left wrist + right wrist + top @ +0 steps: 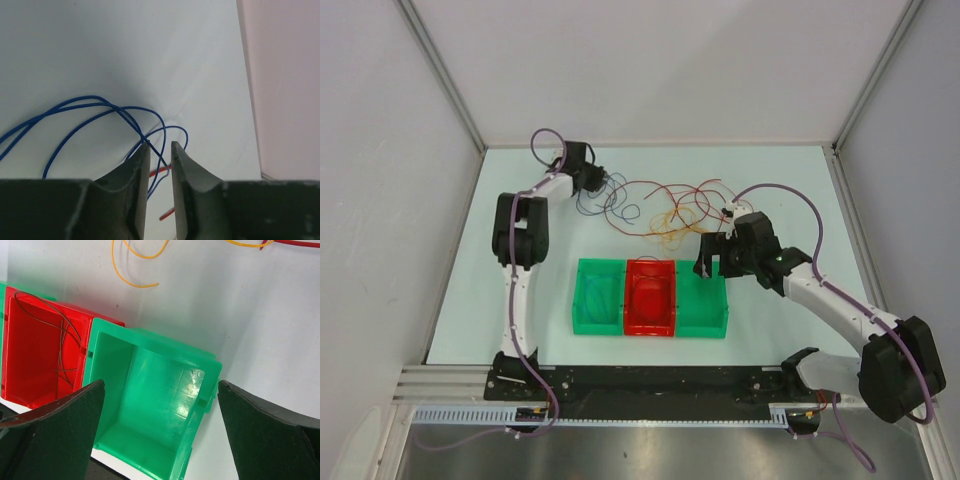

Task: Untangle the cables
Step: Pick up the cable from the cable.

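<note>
Pale, bare tabletop [470, 290] seen from above, with two robot arms reaching across it. Thin cables lie in a loose tangle toward 12 o'clock on the table, beyond a row of three plastic bins. The blue cable [590, 207] sits at the 9 o'clock side of the tangle. The red cable [660, 185] spreads through the middle and out toward 3 o'clock. The yellow-orange cable [670, 228] curls on the near side, closest to the bins.

The left gripper [598, 183] is at the tangle's 9 o'clock edge, over the blue loops. In the left wrist view its jaws stand narrow, with a slim gap between the fingertips. Blue strands cross that gap at the tips, and it is unclear whether they are pinched. A short piece of red wire shows through the gap below.

The bins run side by side: a left green bin [595, 325], a red bin [650, 330] and a right green bin [708, 327]. A thin dark wire [61, 340] lies coiled inside the red bin.

The right gripper [715, 262] hangs above the right green bin, at the row's 3 o'clock end. Its jaws are spread wide and hold nothing. In the right wrist view a yellow-orange loop lies on the table at 12 o'clock from that bin.
</note>
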Robot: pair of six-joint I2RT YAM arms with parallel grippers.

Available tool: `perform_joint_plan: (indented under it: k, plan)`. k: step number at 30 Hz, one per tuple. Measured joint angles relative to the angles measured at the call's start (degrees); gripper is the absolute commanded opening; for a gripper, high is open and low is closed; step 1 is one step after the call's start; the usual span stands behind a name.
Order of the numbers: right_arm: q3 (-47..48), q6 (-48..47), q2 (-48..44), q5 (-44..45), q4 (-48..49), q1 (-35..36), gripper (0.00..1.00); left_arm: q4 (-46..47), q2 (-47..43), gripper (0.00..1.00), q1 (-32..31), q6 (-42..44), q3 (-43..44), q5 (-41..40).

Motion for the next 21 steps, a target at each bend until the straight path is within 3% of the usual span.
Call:
perform_joint_plan:
  k: [3, 11, 21]
  plan:
    - [0.00, 0.04, 0.02, 0.04, 0.02, -0.09, 1.00, -0.37, 1.90, 0.00, 0.04, 0.09, 2.32, 0.00]
    - [0.00, 0.44, -0.63, 0.02, -0.02, -0.13, 1.00, -0.66, 1.70, 0.00, 0.07, 0.90, 1.88, 0.02]
    - [0.00, 2.01, -2.91, -1.79, -0.26, -0.13, 1.00, -1.46, -12.87, 0.00, 0.07, 6.08, 2.95, 2.67]
